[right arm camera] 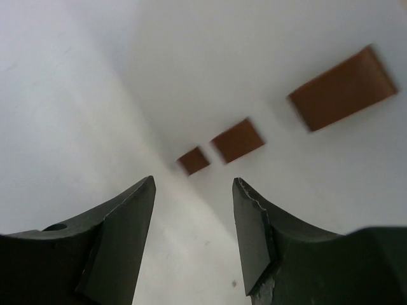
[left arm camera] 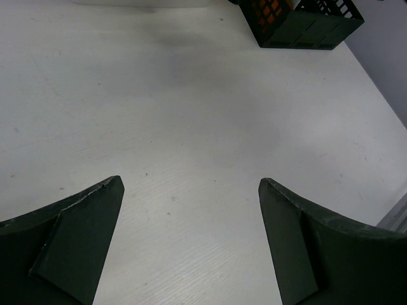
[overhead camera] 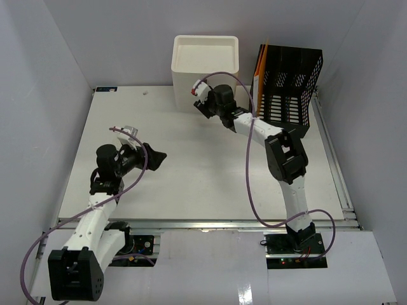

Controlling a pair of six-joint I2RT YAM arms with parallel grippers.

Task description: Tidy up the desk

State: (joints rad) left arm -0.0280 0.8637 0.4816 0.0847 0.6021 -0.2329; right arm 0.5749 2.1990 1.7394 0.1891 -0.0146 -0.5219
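The right gripper (right arm camera: 194, 180) hung empty with its jaws parted, close before the front of the cream box-shaped plastic unit (overhead camera: 184, 86), where three brown rectangular patches (right arm camera: 236, 140) showed just beyond its fingertips; the large flat white desk (overhead camera: 203, 184) spread out in front of that unit, and the left gripper (left arm camera: 189, 181), wide open and empty, hovered over it well in front of the unit. The step looked like taking hold at one patch; doing it well would mean squaring the jaws on a single patch, closing firmly before pulling, and drawing straight out so the unit did not slide
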